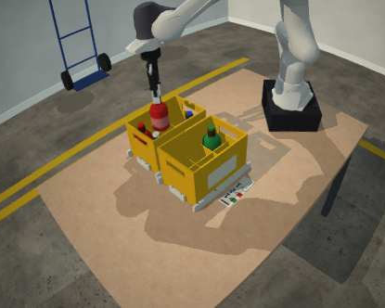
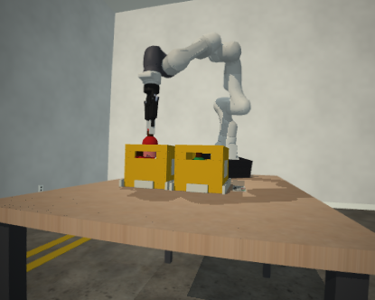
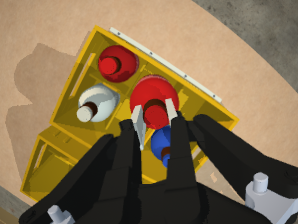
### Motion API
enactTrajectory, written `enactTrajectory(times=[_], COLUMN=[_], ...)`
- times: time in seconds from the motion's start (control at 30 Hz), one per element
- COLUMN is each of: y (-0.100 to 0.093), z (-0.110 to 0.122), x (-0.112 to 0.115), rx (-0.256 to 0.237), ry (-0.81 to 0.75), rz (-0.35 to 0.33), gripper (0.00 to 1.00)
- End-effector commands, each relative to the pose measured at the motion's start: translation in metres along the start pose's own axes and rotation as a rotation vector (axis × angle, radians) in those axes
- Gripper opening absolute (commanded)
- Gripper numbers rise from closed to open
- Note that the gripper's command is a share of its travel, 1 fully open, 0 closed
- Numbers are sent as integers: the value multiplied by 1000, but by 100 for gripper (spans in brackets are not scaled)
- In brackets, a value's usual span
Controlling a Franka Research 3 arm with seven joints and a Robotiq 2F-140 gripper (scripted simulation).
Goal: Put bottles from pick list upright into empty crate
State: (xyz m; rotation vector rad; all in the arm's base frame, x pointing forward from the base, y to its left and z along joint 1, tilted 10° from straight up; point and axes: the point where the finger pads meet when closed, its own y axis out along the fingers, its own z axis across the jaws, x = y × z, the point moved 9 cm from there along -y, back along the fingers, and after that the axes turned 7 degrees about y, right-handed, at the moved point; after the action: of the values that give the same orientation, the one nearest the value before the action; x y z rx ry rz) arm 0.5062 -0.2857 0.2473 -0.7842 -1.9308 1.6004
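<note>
My gripper (image 1: 157,99) (image 2: 150,128) (image 3: 155,112) is shut on the neck of a red bottle (image 1: 160,116) (image 2: 150,140) (image 3: 151,89), upright and partly raised above its crate (image 1: 147,156) (image 2: 145,173) (image 3: 210,101); its lower end is hidden by the crate. Another red bottle (image 1: 142,127) (image 3: 120,65), a white bottle (image 1: 156,134) (image 3: 101,102) and a blue bottle (image 1: 188,114) (image 3: 160,142) stand in that crate. The other crate (image 1: 182,186) (image 2: 201,176) (image 3: 30,162) holds a green bottle (image 1: 211,141) (image 2: 199,158). The pick list (image 1: 237,191) shows green and red squares; its counts are unclear.
The two yellow crates stand side by side on the table (image 1: 98,223) (image 2: 123,212), with low pale rails (image 1: 219,190) at their bases. The robot's black base (image 1: 291,118) (image 2: 240,168) is at the back right. A blue hand truck (image 1: 91,80) stands on the floor beyond the table.
</note>
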Motion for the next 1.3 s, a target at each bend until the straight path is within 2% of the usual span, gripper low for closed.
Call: enactTrajectory(times=[0.0, 1.27], y=[-13, -70], z=[1, 1], x=[-2, -2], rx=[-1, -1], ry=[9, 9], rz=[8, 8], gripper=[0, 0])
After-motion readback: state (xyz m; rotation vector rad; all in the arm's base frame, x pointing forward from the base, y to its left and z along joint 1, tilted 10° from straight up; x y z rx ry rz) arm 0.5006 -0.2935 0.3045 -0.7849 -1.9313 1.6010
